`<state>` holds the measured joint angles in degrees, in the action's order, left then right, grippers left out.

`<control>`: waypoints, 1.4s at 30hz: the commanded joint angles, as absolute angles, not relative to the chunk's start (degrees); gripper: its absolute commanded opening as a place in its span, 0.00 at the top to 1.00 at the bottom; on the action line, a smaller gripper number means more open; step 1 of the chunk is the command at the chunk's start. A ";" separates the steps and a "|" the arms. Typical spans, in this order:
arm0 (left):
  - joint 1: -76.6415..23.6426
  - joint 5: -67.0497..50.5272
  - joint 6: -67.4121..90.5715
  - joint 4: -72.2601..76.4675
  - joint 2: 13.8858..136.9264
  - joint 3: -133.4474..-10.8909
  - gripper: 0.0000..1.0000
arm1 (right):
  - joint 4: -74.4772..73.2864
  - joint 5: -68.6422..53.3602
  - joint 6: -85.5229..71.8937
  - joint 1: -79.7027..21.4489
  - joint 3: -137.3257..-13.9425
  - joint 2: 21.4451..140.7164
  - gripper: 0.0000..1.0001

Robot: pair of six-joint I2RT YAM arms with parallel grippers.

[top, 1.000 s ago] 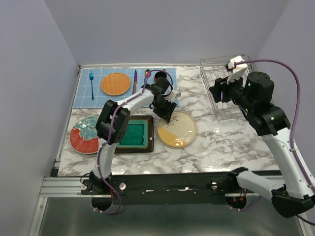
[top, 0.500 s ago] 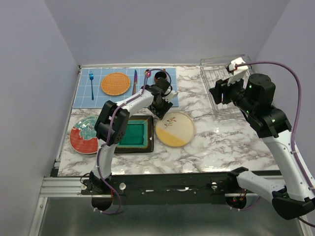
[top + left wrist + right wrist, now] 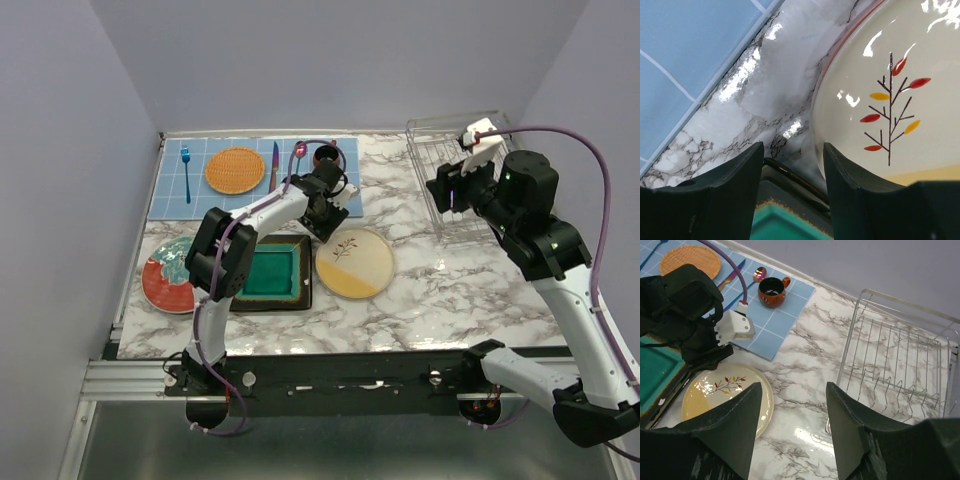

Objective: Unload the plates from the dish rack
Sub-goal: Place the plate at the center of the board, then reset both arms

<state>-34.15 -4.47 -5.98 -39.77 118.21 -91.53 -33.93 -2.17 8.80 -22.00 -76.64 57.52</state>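
Three plates lie flat on the marble: a round red one with a teal centre (image 3: 168,274), a square dark one with a teal centre (image 3: 268,272) and a round cream-yellow one with a sprig (image 3: 354,263). My left gripper (image 3: 319,224) hovers open and empty over the gap between the square plate (image 3: 790,222) and the cream plate (image 3: 900,100). The dish rack (image 3: 900,365) stands at the back right, its wire slots holding nothing. My right gripper (image 3: 441,188) hangs open and empty above the rack's (image 3: 420,150) left side.
A blue tiled mat (image 3: 190,195) at the back left carries an orange woven disc (image 3: 235,170), a fork, a knife, a spoon and a small brown mug (image 3: 772,291). The left arm (image 3: 685,315) reaches across the square plate.
My left gripper has drawn back from the cream plate's rim toward the mat. The plate has settled flat, slightly to the left. The right arm has barely moved.
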 commanded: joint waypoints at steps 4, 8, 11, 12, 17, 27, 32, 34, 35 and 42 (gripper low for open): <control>-34.63 -5.53 -6.15 -39.82 109.43 -92.11 0.39 | -30.94 4.03 12.56 -21.71 -79.98 60.64 0.35; -34.80 -5.63 -6.24 -39.20 104.69 -91.41 0.38 | -28.40 6.41 15.03 -21.62 -80.07 61.43 0.34; -34.80 -4.23 -5.45 -37.54 100.57 -90.01 0.38 | -25.77 9.31 16.34 -21.71 -80.16 62.40 0.33; -34.80 -3.35 -5.36 -35.79 99.15 -88.35 0.38 | -24.88 10.36 16.61 -21.71 -80.16 62.66 0.32; -34.80 6.04 -4.49 -29.28 89.50 -82.45 0.36 | -20.67 14.06 17.49 -21.62 -80.77 64.07 0.29; -24.99 19.17 -1.58 -18.47 76.91 -71.64 0.10 | -14.59 15.47 12.84 -19.34 -72.69 63.19 0.19; -17.50 17.75 -0.35 -16.71 75.07 -70.23 0.09 | -13.89 14.76 10.90 -19.34 -69.96 63.11 0.16; -15.31 17.32 -0.96 -13.72 74.01 -67.33 0.09 | -13.27 15.38 10.90 -19.34 -69.70 63.11 0.16; -14.68 17.05 -1.14 -12.75 73.05 -66.28 0.08 | -13.18 16.60 10.72 -19.25 -69.78 63.28 0.16; -9.23 12.48 1.74 -6.52 72.77 -60.48 0.08 | -13.36 18.46 8.44 -19.07 -71.54 64.95 0.15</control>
